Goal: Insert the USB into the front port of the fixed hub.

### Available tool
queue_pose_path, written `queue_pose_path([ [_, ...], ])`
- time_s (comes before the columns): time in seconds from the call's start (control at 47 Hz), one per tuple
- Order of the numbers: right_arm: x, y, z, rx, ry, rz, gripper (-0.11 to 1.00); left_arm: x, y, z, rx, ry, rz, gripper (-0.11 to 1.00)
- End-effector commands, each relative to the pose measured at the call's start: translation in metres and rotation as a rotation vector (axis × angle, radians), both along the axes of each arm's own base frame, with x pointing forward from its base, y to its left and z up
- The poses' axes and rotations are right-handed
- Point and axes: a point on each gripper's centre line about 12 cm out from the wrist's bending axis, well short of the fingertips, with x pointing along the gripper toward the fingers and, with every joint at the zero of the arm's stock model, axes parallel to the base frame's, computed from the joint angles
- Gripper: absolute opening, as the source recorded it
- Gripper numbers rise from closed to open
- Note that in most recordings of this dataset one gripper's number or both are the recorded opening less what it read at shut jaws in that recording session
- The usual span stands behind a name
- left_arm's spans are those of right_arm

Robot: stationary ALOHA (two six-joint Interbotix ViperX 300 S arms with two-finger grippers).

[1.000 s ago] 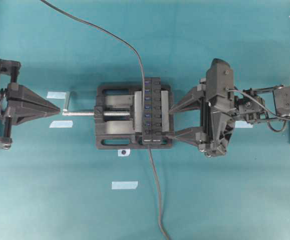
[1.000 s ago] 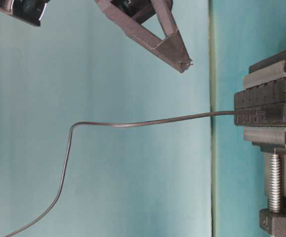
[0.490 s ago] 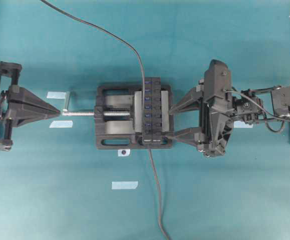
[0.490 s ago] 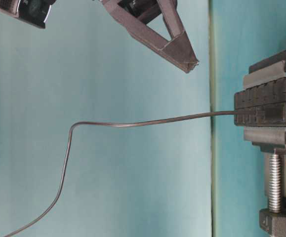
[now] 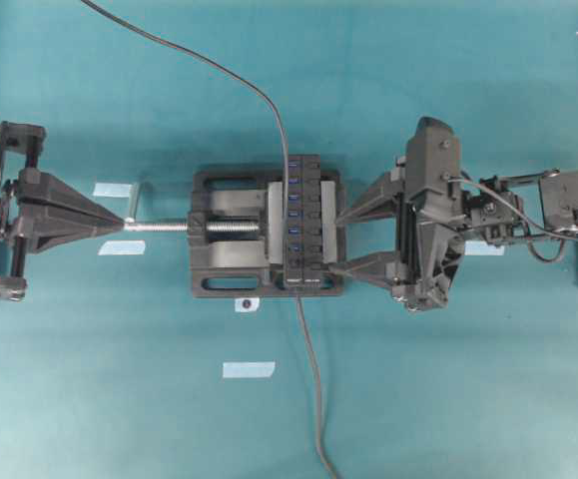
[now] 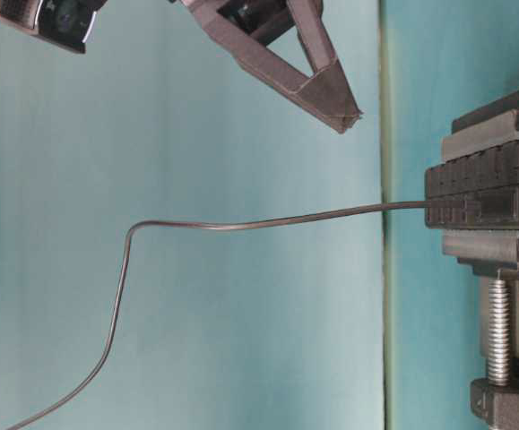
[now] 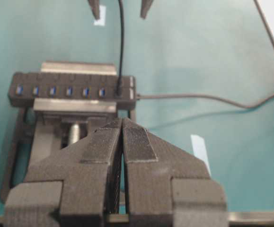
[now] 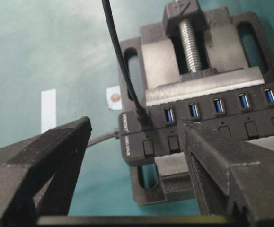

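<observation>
Right gripper (image 8: pixel 134 142) wide open, empty, straddling the hub (image 8: pixel 207 125) end. USB (image 8: pixel 144 118) sits plugged in the port nearest the lettered end, cable (image 8: pixel 120 56) rising. Hub clamped in vise (image 5: pixel 229 239). Left gripper (image 7: pixel 122 142) closed, empty, near screw (image 5: pixel 169 227).

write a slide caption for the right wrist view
USB seated in the end port of the fixed hub, right tool open above it.

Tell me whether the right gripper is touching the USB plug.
Apart. In the right wrist view the USB plug sits in the fixed hub, with teal table visible between it and the right gripper's open fingers.
</observation>
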Motion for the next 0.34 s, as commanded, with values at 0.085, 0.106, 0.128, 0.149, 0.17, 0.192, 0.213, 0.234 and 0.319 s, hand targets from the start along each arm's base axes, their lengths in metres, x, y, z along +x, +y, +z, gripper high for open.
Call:
queue_pose_path([
  [0.085,0.0009,-0.0020,0.0083,-0.004,-0.031,-0.003,0.79,0.0010,-0.0007,0.0044,-0.003,-0.026,-0.003,0.00],
  [0.106,0.0009,-0.0025,0.0083,-0.004,-0.031,-0.004,0.79,0.0009,-0.0007,0.0042,-0.001,-0.028,-0.003,0.00],
  [0.128,0.0009,-0.0025,0.0083,-0.004,-0.031,-0.004,0.79,0.0005,-0.0007,0.0047,-0.003,-0.034,-0.003,0.00],
  [0.149,0.0008,-0.0031,0.0088,-0.004,-0.032,-0.006,0.79,0.0002,-0.0007,0.0048,-0.002,-0.037,-0.003,0.00],
  [0.17,0.0008,-0.0031,0.0088,-0.004,-0.032,-0.006,0.79,-0.0002,-0.0007,0.0054,-0.002,-0.043,-0.003,0.00],
  [0.192,0.0008,-0.0030,0.0088,-0.005,-0.032,-0.005,0.79,-0.0004,-0.0007,0.0058,-0.002,-0.049,-0.004,0.00],
  [0.213,0.0009,-0.0030,0.0083,-0.006,-0.031,-0.005,0.79,-0.0009,-0.0007,0.0064,-0.001,-0.055,-0.004,0.00],
  [0.234,0.0008,-0.0030,0.0088,-0.005,-0.032,-0.005,0.79,-0.0009,-0.0007,0.0072,-0.001,-0.061,-0.004,0.00],
  [0.319,0.0001,-0.0031,0.0077,-0.004,-0.029,-0.006,0.79,-0.0021,-0.0007,0.0073,-0.002,-0.072,-0.004,0.00],
])
